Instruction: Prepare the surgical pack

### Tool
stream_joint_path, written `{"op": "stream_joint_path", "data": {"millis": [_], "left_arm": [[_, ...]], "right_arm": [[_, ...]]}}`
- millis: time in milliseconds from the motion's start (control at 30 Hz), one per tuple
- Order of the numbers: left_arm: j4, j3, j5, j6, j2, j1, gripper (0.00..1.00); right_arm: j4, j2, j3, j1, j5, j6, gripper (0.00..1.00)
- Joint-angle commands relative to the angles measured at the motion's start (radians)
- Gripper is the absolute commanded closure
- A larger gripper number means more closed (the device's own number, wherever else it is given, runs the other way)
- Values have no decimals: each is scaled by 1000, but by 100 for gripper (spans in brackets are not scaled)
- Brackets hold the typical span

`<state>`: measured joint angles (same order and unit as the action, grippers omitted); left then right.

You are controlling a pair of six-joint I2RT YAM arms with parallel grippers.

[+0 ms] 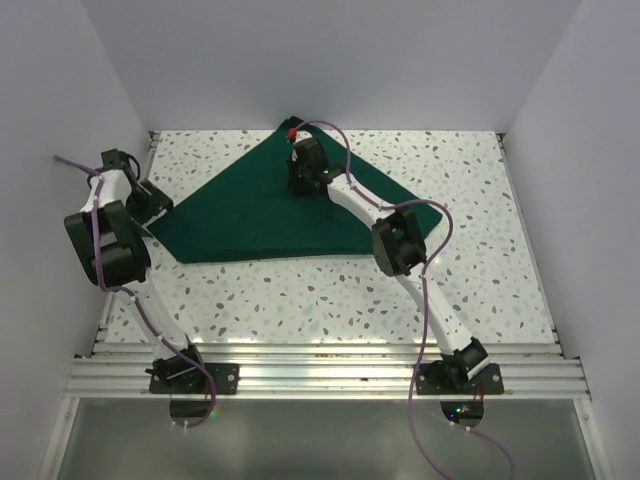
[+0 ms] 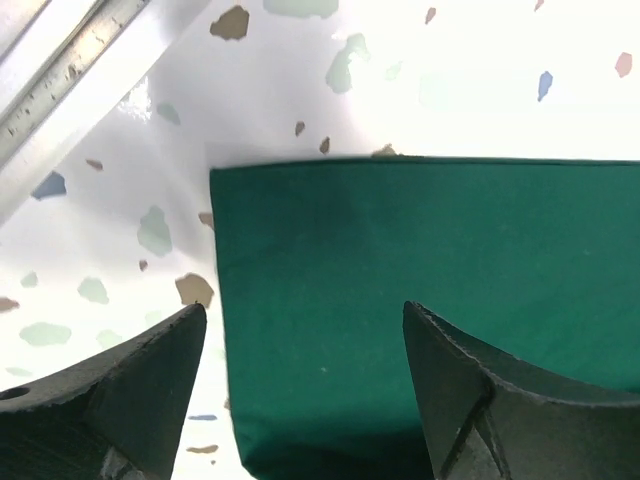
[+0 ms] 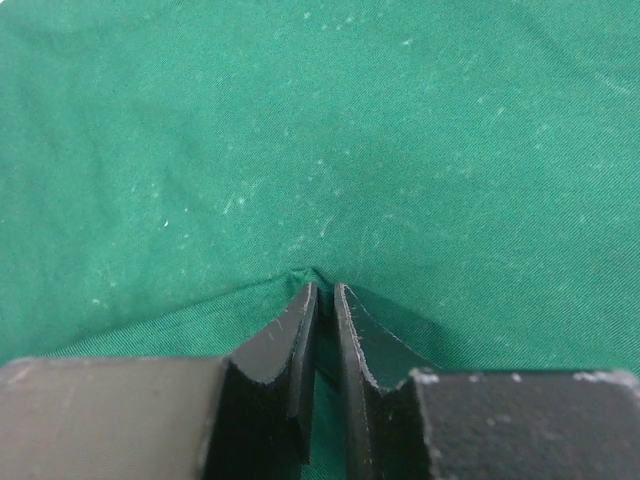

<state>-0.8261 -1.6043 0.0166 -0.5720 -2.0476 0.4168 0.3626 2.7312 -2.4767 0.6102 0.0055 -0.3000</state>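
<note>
Of the surgical pack I see only a dark green cloth drape (image 1: 260, 215), lying flat on the speckled table as a wide triangle with its point toward the back. My right gripper (image 1: 300, 182) is over the drape's upper middle. In the right wrist view its jaws (image 3: 326, 288) stand almost together, and a small ridge of the green drape (image 3: 300, 130) is pinched up between them. My left gripper (image 1: 157, 207) is at the drape's left corner. In the left wrist view it (image 2: 304, 308) stands open, its fingers straddling the drape's edge (image 2: 420, 250), holding nothing.
The speckled table (image 1: 330, 295) is bounded by white walls at the back and both sides. A metal rail (image 1: 320, 370) runs along the near edge, and another rail (image 2: 70, 80) lies just left of the left gripper.
</note>
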Motion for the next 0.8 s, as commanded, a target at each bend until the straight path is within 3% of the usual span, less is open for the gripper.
{"op": "stream_joint_path", "data": {"millis": [0,300,767], "left_arm": [[30,-43,-38,43,-25,11,17],[36,-92,-121,78,-69,28,20],[93,-158,-110,109,-184,33,36]], "right_arm": [[36,13,30,7,-38,-36,83],[32,19,18,8,-42,-40,83],[18,25,22,8,-58,-39,82]]}}
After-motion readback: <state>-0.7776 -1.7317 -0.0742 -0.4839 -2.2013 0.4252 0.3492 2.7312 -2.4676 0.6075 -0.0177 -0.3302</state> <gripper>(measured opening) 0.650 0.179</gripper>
